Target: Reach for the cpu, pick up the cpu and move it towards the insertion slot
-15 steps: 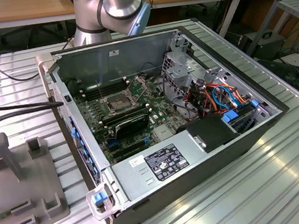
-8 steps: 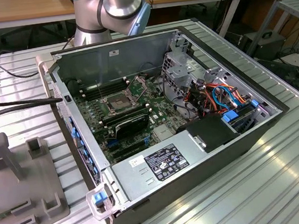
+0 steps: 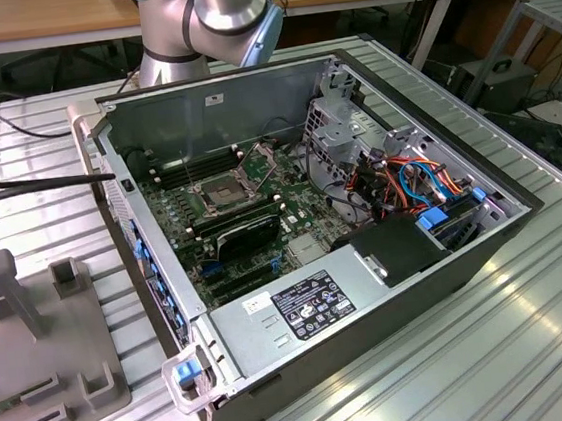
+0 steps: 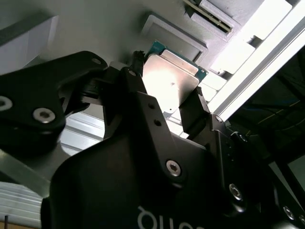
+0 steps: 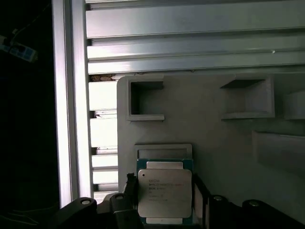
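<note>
The cpu (image 5: 164,191), a thin square chip with a pale metal face and green edge, sits between my gripper's (image 5: 164,202) two black fingers. The gripper is shut on its opposite sides. In the second wrist view the cpu (image 4: 170,82) is held just off the grey fixture plate, beside a shallow square pocket (image 4: 175,39). The insertion slot (image 3: 217,192) lies on the motherboard inside the open computer case, with its silvery frame, dark centre and thin bracket raised. The arm's silver-blue joint (image 3: 230,10) is at the top of the exterior view.
The grey fixture plate (image 5: 214,124) carries raised box-shaped holders and rests on a ribbed aluminium table (image 5: 190,43). Around the socket, the case (image 3: 199,103) holds a black card (image 3: 249,236), memory slots, a drive cage and cables. The same grey fixture (image 3: 32,327) stands at the exterior view's left.
</note>
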Motion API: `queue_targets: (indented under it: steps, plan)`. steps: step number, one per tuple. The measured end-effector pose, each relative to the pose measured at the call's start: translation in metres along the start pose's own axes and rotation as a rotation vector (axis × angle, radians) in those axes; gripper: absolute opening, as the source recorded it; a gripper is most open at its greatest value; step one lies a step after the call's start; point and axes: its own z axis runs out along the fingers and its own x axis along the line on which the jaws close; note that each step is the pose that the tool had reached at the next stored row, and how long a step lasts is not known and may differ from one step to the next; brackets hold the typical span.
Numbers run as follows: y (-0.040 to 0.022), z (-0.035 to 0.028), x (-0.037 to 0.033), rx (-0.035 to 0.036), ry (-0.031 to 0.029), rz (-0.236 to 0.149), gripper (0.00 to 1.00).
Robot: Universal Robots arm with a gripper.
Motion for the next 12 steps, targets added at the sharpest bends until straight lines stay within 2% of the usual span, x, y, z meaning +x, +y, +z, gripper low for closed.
queue_targets:
  steps: [7,12]
  plan:
    - [0.0005,-0.0118,0.0001,0.0001,0.0001,0.0,0.55]
    - [0.0011,-0.0239,0.0002,0.0,0.0,0.0,0.55]
